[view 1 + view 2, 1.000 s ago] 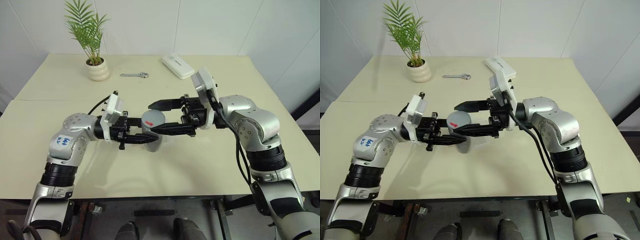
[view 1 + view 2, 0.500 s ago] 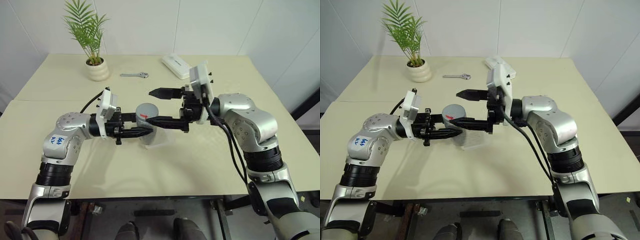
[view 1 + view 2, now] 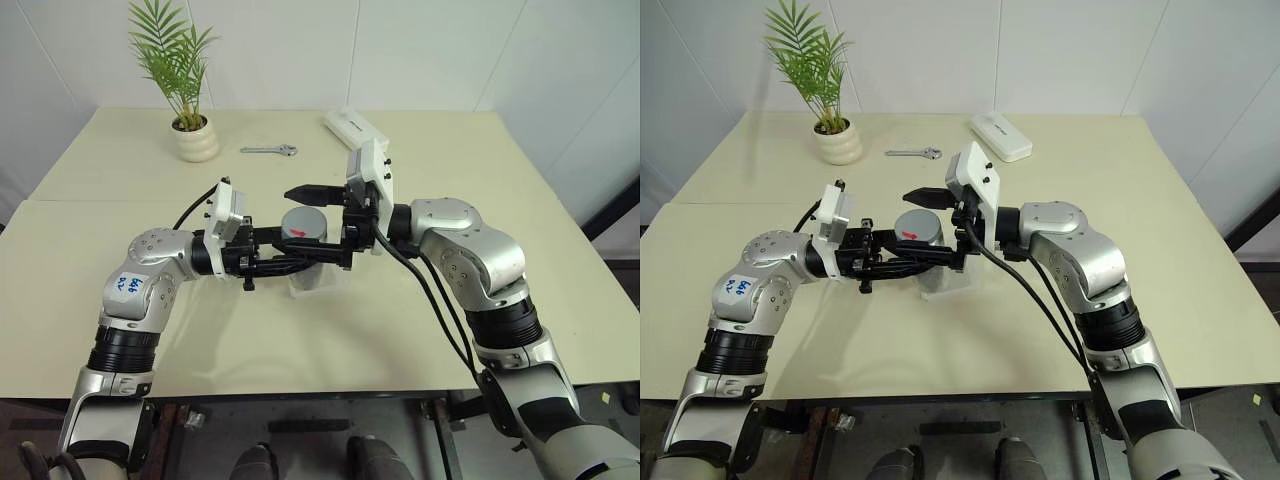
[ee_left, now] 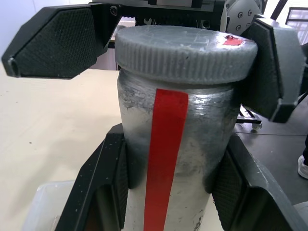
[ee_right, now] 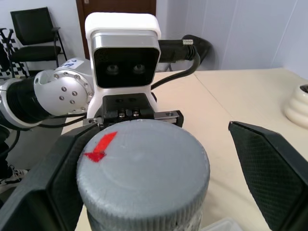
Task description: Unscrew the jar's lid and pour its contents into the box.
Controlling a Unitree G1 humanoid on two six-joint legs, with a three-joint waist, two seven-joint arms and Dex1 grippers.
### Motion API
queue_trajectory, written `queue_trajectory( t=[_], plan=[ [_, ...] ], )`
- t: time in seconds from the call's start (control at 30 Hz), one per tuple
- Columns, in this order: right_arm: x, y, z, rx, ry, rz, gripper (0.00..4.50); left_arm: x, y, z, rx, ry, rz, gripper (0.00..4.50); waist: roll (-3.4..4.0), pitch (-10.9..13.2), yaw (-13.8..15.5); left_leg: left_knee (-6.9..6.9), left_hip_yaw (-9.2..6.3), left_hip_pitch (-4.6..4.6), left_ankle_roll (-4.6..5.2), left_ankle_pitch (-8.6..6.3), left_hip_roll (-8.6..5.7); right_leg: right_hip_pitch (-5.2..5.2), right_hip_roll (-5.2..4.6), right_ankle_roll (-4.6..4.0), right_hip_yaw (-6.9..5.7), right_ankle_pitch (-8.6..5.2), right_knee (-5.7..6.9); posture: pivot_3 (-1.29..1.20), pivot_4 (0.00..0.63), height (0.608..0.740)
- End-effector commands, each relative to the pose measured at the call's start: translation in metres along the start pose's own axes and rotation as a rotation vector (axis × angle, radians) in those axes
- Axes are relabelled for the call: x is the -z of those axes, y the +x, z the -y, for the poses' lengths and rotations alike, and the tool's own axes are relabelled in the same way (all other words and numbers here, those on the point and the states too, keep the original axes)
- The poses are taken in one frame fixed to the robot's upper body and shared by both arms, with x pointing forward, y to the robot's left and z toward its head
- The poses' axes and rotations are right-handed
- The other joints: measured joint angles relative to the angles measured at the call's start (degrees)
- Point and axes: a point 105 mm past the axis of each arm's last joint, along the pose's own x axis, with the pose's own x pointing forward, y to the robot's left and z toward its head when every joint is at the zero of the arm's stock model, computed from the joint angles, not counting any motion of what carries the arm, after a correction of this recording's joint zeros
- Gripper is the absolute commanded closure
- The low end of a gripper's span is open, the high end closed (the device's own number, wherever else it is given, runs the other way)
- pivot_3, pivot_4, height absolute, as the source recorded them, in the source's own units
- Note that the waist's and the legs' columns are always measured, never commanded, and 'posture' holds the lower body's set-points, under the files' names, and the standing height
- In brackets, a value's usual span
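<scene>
At the frame's centre, the left claw (image 3: pixel 290 265) clamps the jar (image 4: pixel 168 159) upright over the box (image 3: pixel 318 282) on the worktop (image 3: pixel 420 330). Since a second ago the right claw (image 3: pixel 318 222) has slid leftward, fully spread, to straddle the lid (image 5: pixel 144 168), which remains screwed on. Gripping it looks next. Both forearms lie level, facing each other.
</scene>
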Motion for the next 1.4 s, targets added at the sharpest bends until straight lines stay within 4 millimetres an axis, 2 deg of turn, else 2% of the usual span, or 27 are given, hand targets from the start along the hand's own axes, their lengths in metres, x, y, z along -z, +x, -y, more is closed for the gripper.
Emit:
queue_trajectory(
  t=[0.03, 0.27, 0.4, 0.67, 0.77, 0.93, 1.1, 1.23, 1.33, 1.4],
  plan=[
    [-0.016, -0.008, 0.01, 0.046, -0.042, 0.039, 0.01, -0.006, 0.003, 0.005, 0.028, 0.041, 0.011, 2.63, 0.0, 0.0, 0.02, 0.0, 0.0, 0.0, 0.0, 0.0, 0.0, 0.0, 0.0, 0.0, 0.0, 0.0, 0.0, 0.0, 0.15, 0.74],
    [-0.017, -0.03, 0.027, 0.105, -0.043, 0.026, 0.01, -0.006, 0.002, 0.005, 0.021, 0.041, 0.011, 2.63, 0.0, 0.0, 0.03, 0.0, 0.0, -0.01, 0.0, 0.0, 0.0, 0.0, 0.0, 0.0, 0.0, 0.0, 0.0, 0.0, 0.15, 0.74],
    [-0.015, -0.054, 0.037, 0.137, -0.027, 0.021, 0.01, -0.005, 0.0, 0.005, 0.014, 0.04, 0.009, 2.63, 0.0, 0.0, 0.05, 0.0, 0.0, -0.01, 0.0, 0.0, 0.0, 0.0, 0.0, 0.0, 0.0, 0.0, 0.0, 0.0, 0.15, 0.74],
    [-0.003, -0.084, 0.029, 0.093, 0.028, -0.02, 0.01, -0.004, -0.002, 0.007, 0.004, 0.038, 0.007, 2.63, 0.0, 0.0, 0.14, -0.01, 0.02, -0.02, 0.01, 0.0, -0.01, 0.01, -0.02, 0.01, 0.01, 0.0, -0.08, 0.0, 0.15, 0.74],
    [-0.002, -0.089, 0.02, 0.034, 0.083, -0.04, 0.01, -0.003, -0.005, 0.006, -0.006, 0.036, 0.003, 2.63, 0.0, 0.0, -0.1, -0.02, 0.01, -0.02, 0.01, -0.01, -0.01, 0.0, 0.0, 0.01, 0.01, 0.0, -0.07, 0.0, 0.15, 0.74],
    [-0.012, -0.082, 0.008, -0.042, 0.089, -0.015, 0.01, -0.003, -0.005, 0.007, -0.009, 0.037, 0.002, 2.63, 0.05, 0.03, -0.19, 0.0, 0.01, 0.02, 0.01, -0.01, 0.0, 0.0, 0.02, 0.01, 0.04, 0.0, 0.02, 0.0, 0.15, 0.74],
    [-0.034, -0.046, -0.008, -0.135, 0.067, 0.078, 0.01, -0.002, -0.003, 0.006, -0.01, 0.032, 0.001, 2.63, 0.05, 0.03, -0.31, 0.02, 0.02, 0.02, 0.01, -0.01, 0.0, 0.0, 0.02, 0.01, 0.05, 0.0, 0.04, 0.0, 0.15, 0.74],
    [-0.034, -0.025, -0.012, -0.144, 0.051, 0.08, 0.01, -0.002, -0.001, 0.006, -0.007, 0.03, 0.004, 2.63, 0.05, 0.03, 0.01, 0.02, 0.0, 0.01, 0.01, -0.01, 0.01, -0.01, 0.01, 0.0, 0.03, 0.0, 0.03, 0.0, 0.15, 0.74],
    [-0.033, -0.02, -0.014, -0.149, 0.05, 0.078, 0.01, -0.002, 0.0, 0.006, -0.006, 0.028, 0.006, 2.63, 0.05, 0.03, 0.23, 0.04, 0.01, -0.04, 0.01, -0.01, 0.0, -0.01, 0.0, 0.0, 0.03, 0.0, 0.0, 0.0, 0.15, 0.74],
    [-0.026, -0.006, -0.015, -0.157, 0.045, 0.053, 0.01, -0.002, 0.001, 0.006, -0.002, 0.024, 0.009, 2.63, 0.05, 0.03, 0.17, 0.04, -0.01, -0.06, 0.01, -0.01, 0.0, -0.01, -0.01, 0.0, 0.01, 0.0, -0.01, 0.0, 0.15, 0.74]
  ],
)
